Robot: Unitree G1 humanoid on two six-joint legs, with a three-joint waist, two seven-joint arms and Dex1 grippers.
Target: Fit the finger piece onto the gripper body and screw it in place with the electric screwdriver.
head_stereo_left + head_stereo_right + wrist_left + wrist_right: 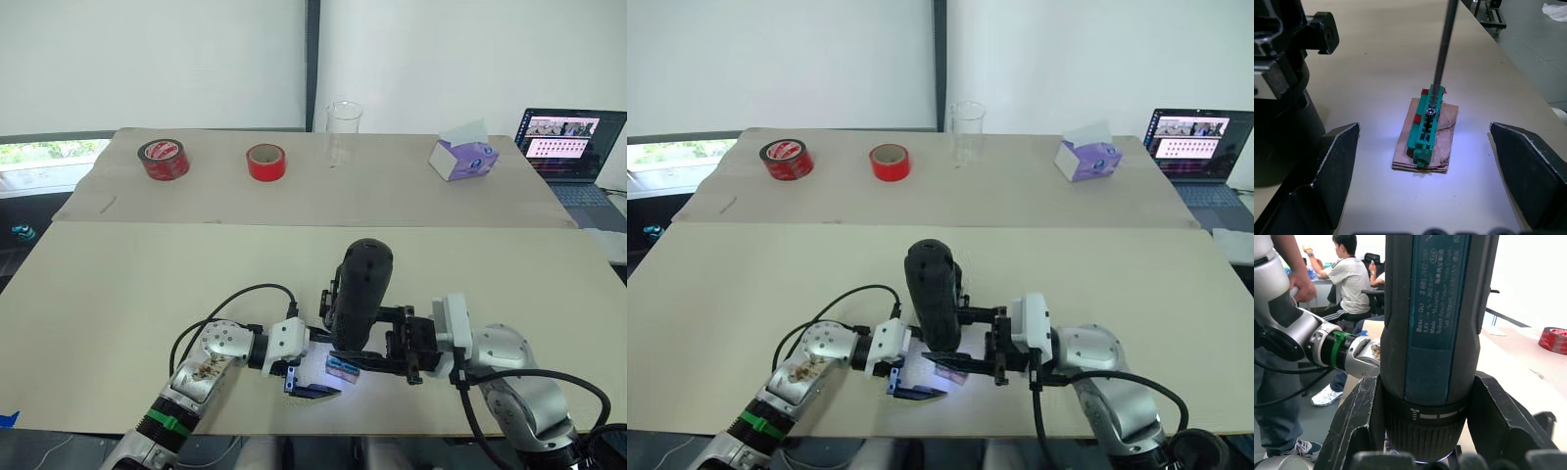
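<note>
Right gripper (1425, 382) clamped on the electric screwdriver (358, 294) – driving stage, completion unconfirmed.
The screwdriver stands upright at the near centre of the table (118, 294), its bit tip on a small green-and-brown block (1426, 142). The left gripper (1422, 128) straddles that block with its fingers apart, touching nothing. Whether the screw is seated cannot be told – likely work remains. Far side: two red tape rolls (164, 159), a clear beaker (343, 132), a tissue box (464, 157) and a laptop (568, 142).

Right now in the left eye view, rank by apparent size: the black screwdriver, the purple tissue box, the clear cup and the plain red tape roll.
1. Black cylindrical electric screwdriver, though nearest the camera.
2. Purple tissue box.
3. Clear plastic cup.
4. Plain red tape roll.
</note>
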